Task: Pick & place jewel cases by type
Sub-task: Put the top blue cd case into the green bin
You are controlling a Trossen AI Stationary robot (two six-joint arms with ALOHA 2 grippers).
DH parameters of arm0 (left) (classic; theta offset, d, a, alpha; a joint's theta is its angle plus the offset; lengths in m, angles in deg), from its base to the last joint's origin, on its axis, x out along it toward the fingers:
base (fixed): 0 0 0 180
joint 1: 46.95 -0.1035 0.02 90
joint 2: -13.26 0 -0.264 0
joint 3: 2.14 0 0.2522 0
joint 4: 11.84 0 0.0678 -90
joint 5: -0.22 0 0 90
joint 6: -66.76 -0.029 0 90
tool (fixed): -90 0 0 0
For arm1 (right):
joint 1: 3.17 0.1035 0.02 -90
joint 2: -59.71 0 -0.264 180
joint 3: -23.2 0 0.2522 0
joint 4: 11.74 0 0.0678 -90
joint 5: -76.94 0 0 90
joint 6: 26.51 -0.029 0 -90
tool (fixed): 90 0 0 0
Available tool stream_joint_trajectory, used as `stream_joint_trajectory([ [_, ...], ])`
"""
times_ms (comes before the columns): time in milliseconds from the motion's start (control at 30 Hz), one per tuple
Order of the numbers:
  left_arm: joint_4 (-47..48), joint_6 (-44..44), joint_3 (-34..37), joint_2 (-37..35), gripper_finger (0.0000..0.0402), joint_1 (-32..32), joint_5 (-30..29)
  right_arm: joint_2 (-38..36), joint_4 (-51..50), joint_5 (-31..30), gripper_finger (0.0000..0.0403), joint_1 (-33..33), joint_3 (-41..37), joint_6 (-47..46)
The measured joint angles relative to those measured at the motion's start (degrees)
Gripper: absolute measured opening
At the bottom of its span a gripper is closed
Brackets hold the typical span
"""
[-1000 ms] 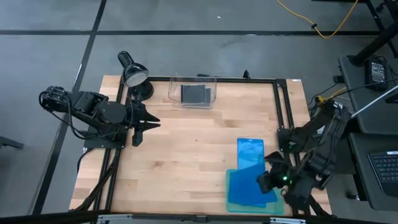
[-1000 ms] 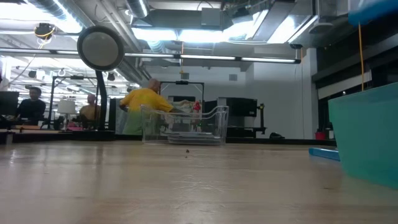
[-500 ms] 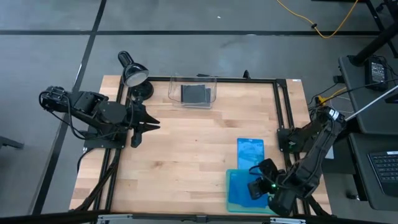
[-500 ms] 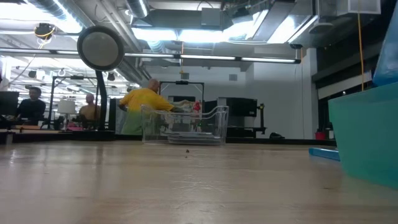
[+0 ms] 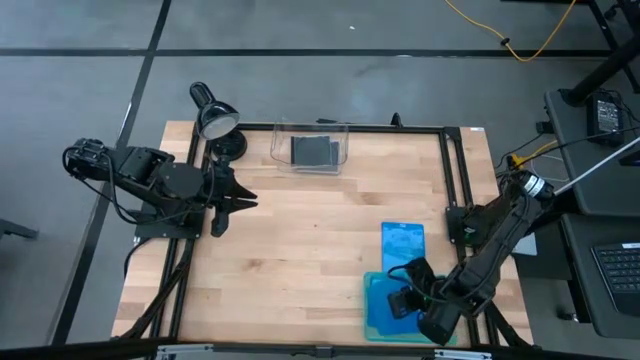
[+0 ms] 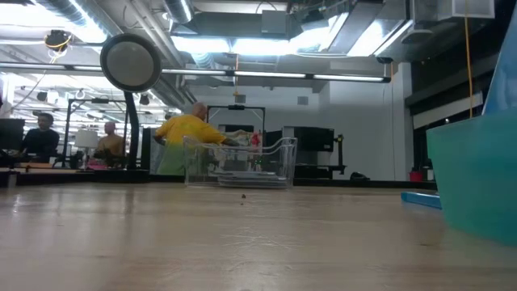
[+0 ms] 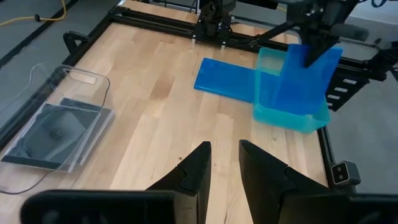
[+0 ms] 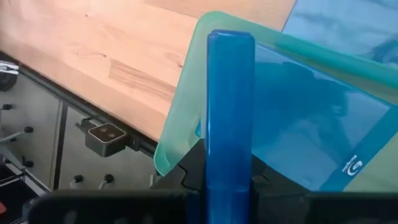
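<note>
My right gripper is shut on a translucent blue jewel case and holds it over the teal-green tray at the table's near right corner. Another blue case lies inside the tray. A third blue case lies flat on the table, its near end at the tray's far rim. The dark grey square cases rest in the clear bin at the far edge. My left gripper waits open at the table's left side. My right gripper pinches the blue case between its two fingers by its upper end, coming from above. In the right wrist view the case shows edge-on between the fingers. It stands upright with its lower part inside the tray; whether it touches the tray floor cannot be told.
A desk lamp stands at the far left corner. A black metal frame runs along the table's edges. Bare wood lies between the bin and the tray. People sit beyond the table in the low view.
My right gripper has moved toward the table's left and down, bringing the upright blue case from above the tray's right side down into the tray.
</note>
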Motion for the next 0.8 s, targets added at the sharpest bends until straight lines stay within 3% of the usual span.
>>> stream_joint_trajectory([
  [800,-0.08,0.0,0.0,0.0,0.0073,-0.1,-0.94,-0.58,8.12,-0.82,0.0066,-2.33,-5.67,1.82],
])
